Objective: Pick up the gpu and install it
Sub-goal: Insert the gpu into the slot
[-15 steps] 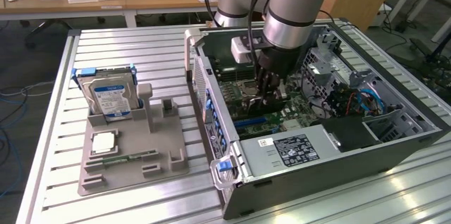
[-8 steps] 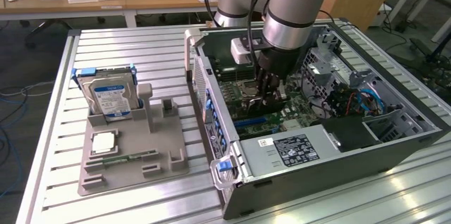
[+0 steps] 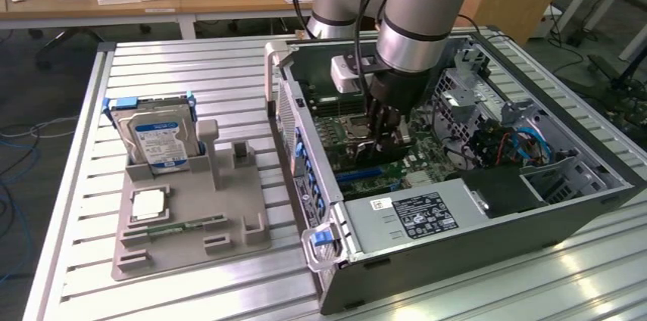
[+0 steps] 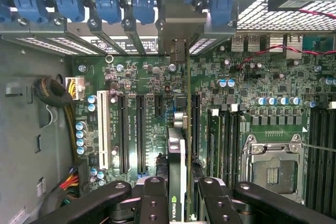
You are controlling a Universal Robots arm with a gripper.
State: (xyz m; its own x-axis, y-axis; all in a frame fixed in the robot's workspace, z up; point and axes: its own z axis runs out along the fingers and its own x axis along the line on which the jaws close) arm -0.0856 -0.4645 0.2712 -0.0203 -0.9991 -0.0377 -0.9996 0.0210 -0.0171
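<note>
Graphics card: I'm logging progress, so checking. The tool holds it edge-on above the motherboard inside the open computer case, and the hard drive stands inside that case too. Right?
Not quite. The exterior view shows the hard drive standing outside the computer case, in the grey holder. The rest is right: the tool holds the graphics card edge-on above the motherboard inside the open case.

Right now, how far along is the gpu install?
Done: the gpu is picked up and inside the open computer case. In hand: the claw grips it edge-on over the motherboard, bracket toward the rear slot covers. Left: seating; I cannot tell whether it is pressed home.
</note>
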